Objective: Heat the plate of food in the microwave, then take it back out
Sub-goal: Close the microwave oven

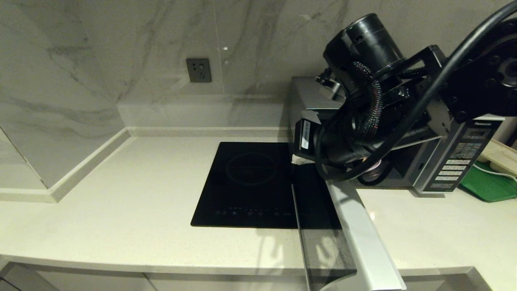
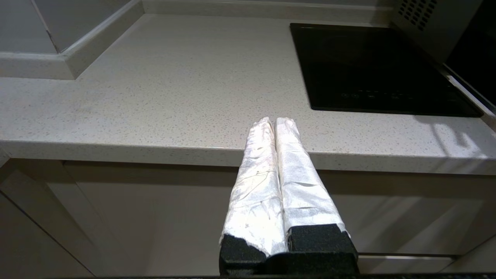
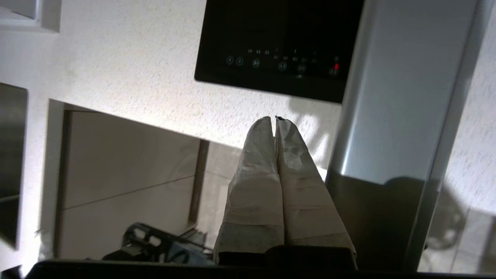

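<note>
Microwave [image 1: 452, 161] door swung open; right gripper [image 3: 275, 120] pinched empty beside it; plate seemingly hidden; left gripper [image 2: 274, 121] closed, parked

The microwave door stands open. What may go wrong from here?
1. The open door juts past the counter edge beside the shut right gripper; a sideways swing may strike it.
2. The right arm hides the microwave cavity in the head view, so the plate cannot be checked.
3. A red light shows on the hob; it may be on.
The left gripper hangs shut above counter height.
</note>
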